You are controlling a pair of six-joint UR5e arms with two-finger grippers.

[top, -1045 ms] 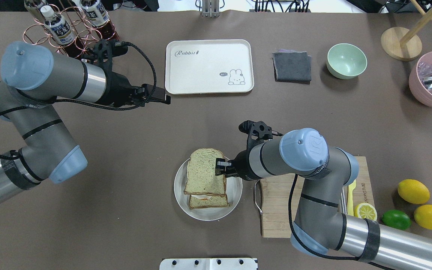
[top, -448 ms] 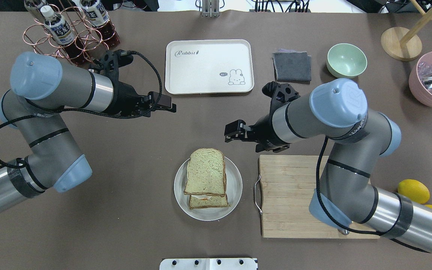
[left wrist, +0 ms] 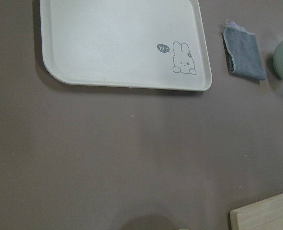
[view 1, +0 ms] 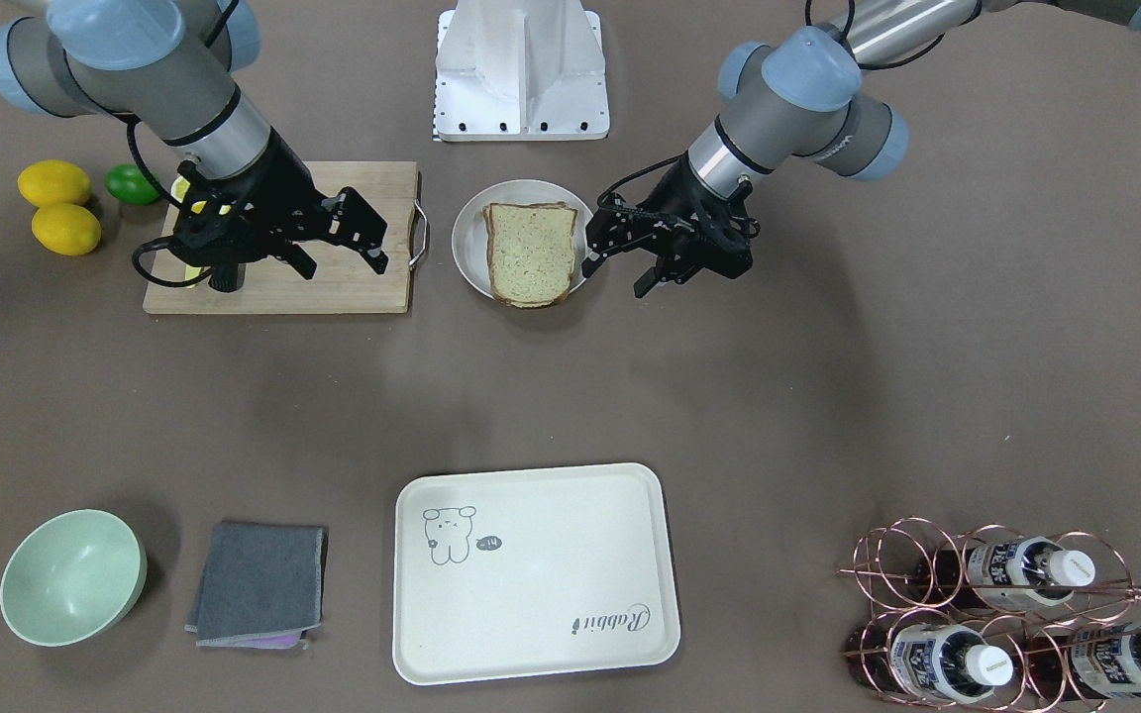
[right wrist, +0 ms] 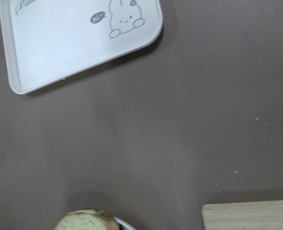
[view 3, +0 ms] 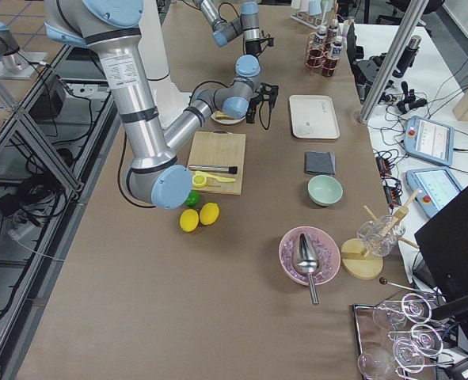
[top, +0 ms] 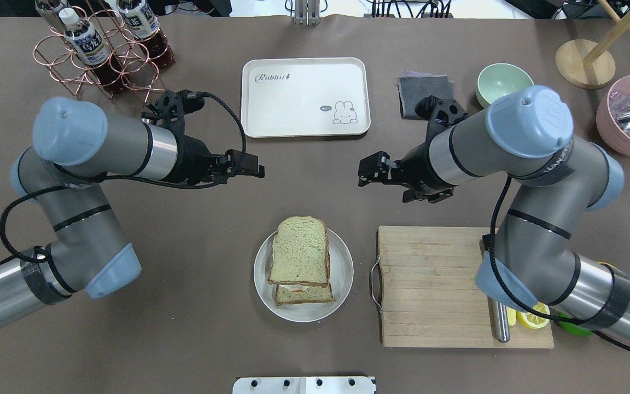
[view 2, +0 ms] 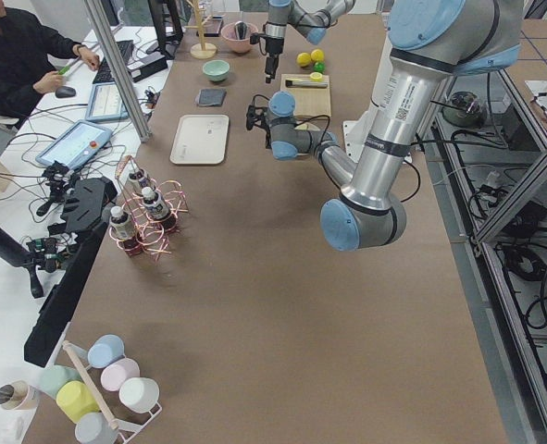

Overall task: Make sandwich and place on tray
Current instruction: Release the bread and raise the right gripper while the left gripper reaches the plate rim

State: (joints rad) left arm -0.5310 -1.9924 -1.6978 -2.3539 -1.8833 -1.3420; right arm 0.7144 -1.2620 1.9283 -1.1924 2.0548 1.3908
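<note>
Overhead exterior view: my left tool (top: 259, 167) hangs over the bare desk (top: 184, 328), between the tray (top: 304, 96) and the plate (top: 342, 273), on the left of centre. Its fingers stand apart and hold nothing. My right tool (top: 363, 171) hangs level with it on the right of centre, pointing toward it. Its fingers are likewise apart and hold nothing. The two tools are well apart from each other.

The sandwich (top: 299, 257) lies on the round white plate at the near side of the desk. The upper slice is shifted toward the far side, so the near edge of the lower slice shows, with white and orange egg between them. The plate stands just beside the handle of the wooden cutting board (top: 430, 284). The tray lies flat at the far side, well apart from the plate. The sandwich is not yet on the tray. Neither tool touches the sandwich.
</note>
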